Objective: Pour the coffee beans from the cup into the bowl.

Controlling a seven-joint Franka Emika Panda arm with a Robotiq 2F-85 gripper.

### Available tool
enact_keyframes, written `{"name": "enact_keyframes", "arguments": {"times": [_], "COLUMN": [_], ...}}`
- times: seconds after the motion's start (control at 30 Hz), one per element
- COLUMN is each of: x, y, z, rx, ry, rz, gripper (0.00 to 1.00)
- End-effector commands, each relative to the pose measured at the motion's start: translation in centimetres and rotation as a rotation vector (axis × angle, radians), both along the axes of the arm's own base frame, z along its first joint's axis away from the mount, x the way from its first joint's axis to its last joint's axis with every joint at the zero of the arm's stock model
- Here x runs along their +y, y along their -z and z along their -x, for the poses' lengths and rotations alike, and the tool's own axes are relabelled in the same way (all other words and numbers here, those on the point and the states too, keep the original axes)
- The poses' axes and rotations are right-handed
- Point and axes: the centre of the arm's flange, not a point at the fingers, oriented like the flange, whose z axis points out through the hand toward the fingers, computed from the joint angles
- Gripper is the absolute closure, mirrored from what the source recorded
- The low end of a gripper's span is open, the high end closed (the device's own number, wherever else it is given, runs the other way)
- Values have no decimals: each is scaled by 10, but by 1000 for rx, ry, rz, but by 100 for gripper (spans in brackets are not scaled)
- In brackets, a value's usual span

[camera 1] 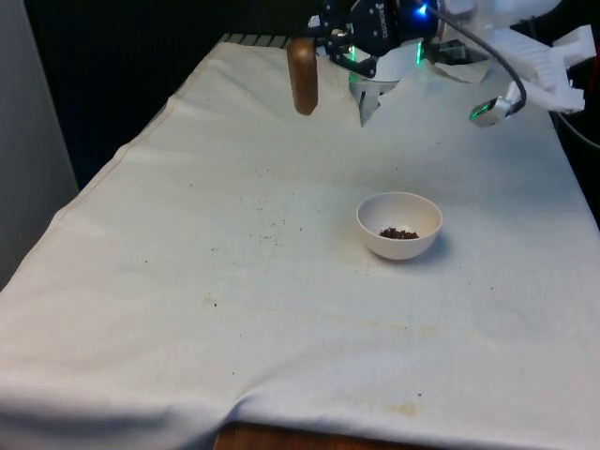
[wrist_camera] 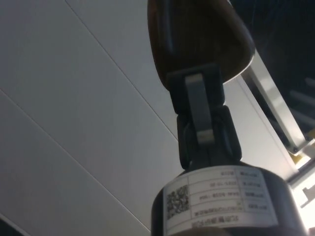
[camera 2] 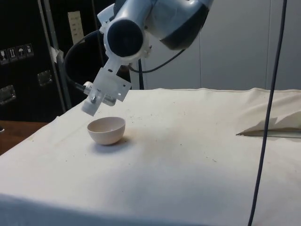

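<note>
A brown cup (camera 1: 302, 77) hangs high over the table's far end, with my gripper (camera 1: 319, 42) shut on its upper part. In the wrist view a finger (wrist_camera: 199, 105) presses against the cup's dark brown wall (wrist_camera: 206, 34). The white bowl (camera 1: 399, 223) stands on the cloth nearer the front and towards the front view's right of the cup, with a small heap of coffee beans (camera 1: 398, 232) in its bottom. From the side, the bowl (camera 2: 106, 130) sits below the arm. The cup's opening is hidden.
A few loose beans (camera 1: 267, 227) lie scattered on the white cloth (camera 1: 187, 309) to the front view's left of the bowl. In the side view a fold in the cloth (camera 2: 268, 127) rises at the right, and a dark cable (camera 2: 270, 113) hangs down.
</note>
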Motion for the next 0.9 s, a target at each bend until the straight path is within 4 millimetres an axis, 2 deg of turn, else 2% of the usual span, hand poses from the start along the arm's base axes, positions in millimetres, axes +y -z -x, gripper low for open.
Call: {"name": "enact_keyframes", "arguments": {"times": [0.0,0.87], "x": [-2,-37], "y": [0,8], "z": [1,-5], "rx": [6,48], "ry": [1,33], "rz": [-27,-179], "gripper": [100,100]}}
